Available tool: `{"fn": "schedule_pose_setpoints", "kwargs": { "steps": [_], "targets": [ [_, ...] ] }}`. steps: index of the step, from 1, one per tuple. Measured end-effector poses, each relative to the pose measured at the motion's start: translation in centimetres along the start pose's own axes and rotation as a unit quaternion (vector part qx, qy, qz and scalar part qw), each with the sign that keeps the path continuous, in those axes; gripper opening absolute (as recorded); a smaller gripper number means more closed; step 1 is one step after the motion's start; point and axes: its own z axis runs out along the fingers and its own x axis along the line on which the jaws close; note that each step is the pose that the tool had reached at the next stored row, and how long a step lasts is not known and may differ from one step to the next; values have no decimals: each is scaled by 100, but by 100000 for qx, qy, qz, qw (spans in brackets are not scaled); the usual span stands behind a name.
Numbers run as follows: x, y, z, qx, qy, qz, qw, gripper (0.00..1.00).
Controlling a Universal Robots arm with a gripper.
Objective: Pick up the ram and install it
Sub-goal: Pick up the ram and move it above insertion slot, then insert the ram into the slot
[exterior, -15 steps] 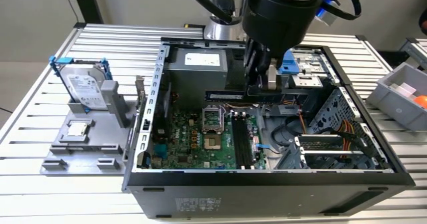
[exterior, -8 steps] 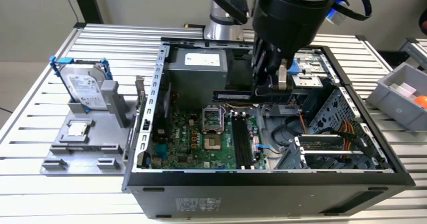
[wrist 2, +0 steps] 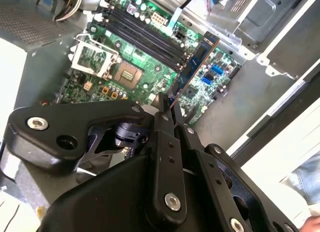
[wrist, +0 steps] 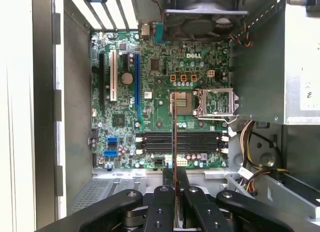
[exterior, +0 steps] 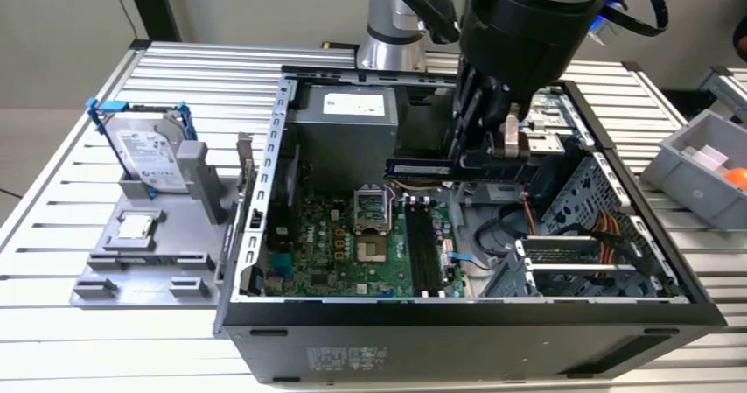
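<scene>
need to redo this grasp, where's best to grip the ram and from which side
I'd pinch the ram across its two flat faces, coming down from above onto its upper long edge, as the gripper holds it now. It is thin, so only the faces offer broad contact, and a top grip leaves the lower edge free for the black slots.

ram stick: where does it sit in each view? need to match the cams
Exterior view: the ram hangs level above the motherboard, inside the open case.
First wrist view: the ram is edge-on, a thin line running out from the gripper across the memory slots.
Second wrist view: the ram slants out from the gripper, beside the slots.
Shared landmark: the black memory slots.
</scene>
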Motion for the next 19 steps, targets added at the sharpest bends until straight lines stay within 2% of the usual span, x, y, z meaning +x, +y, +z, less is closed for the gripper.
{"fn": "schedule_pose_setpoints", "kwargs": {
  "steps": [10, 19],
  "targets": [
    [-3, -129, -4, 1, 1, -1, 100000, 0],
    [-4, -149, -4, 2, -4, -2, 100000, 0]
  ]
}}
